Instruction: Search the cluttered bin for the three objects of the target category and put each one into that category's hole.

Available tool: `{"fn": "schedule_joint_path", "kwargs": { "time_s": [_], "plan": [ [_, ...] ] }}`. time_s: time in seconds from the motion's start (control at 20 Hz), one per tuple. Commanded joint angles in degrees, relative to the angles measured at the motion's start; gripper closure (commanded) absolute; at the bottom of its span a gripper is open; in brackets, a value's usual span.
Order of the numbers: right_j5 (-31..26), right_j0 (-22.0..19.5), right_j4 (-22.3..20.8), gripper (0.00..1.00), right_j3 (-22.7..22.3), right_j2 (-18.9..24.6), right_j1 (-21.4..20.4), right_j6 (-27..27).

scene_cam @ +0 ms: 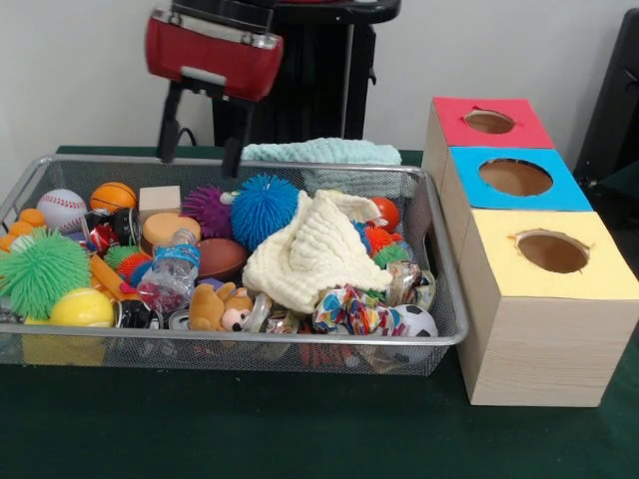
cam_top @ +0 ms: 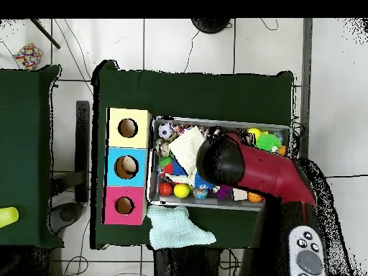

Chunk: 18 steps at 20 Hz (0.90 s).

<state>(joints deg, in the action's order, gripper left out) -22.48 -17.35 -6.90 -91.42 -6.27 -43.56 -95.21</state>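
Observation:
My gripper (scene_cam: 198,165) hangs open and empty over the far rim of the wire bin (scene_cam: 250,339), left of centre. Right below it lie a wooden block (scene_cam: 160,198), a purple spiky ball (scene_cam: 208,210) and a blue spiky ball (scene_cam: 264,208). A cream cloth (scene_cam: 315,249) lies right of the bin's middle. The wooden box at the right has a red hole (scene_cam: 489,122), a blue hole (scene_cam: 515,177) and a yellow hole (scene_cam: 552,251). In the overhead view the red arm (cam_top: 244,169) hides the gripper and much of the bin (cam_top: 215,121).
Also in the bin: a baseball (scene_cam: 62,208), basketball (scene_cam: 113,196), green spiky ball (scene_cam: 40,271), yellow ball (scene_cam: 82,307), water bottle (scene_cam: 175,267), brown football (scene_cam: 222,257), teddy bear (scene_cam: 220,307) and soccer ball (scene_cam: 414,321). A teal cloth (scene_cam: 319,152) lies behind the bin.

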Motion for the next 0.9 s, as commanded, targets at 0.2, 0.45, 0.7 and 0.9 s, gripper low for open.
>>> {"fn": "schedule_joint_path", "kwargs": {
  "time_s": [0.2,0.45,0.7,0.9],
  "plan": [
    [-1.0,-3.2,-5.9,0.00,-7.3,6.0,-0.9,1.8],
    [2.3,-5.8,-6.3,0.00,-9.8,10.3,-1.6,2.0],
    [-0.9,-7.2,-7.1,0.00,-8.9,13.2,-1.2,4.3],
    [-4.8,-8.4,-7.0,0.00,-8.4,15.1,-0.3,5.2]
  ]
}}
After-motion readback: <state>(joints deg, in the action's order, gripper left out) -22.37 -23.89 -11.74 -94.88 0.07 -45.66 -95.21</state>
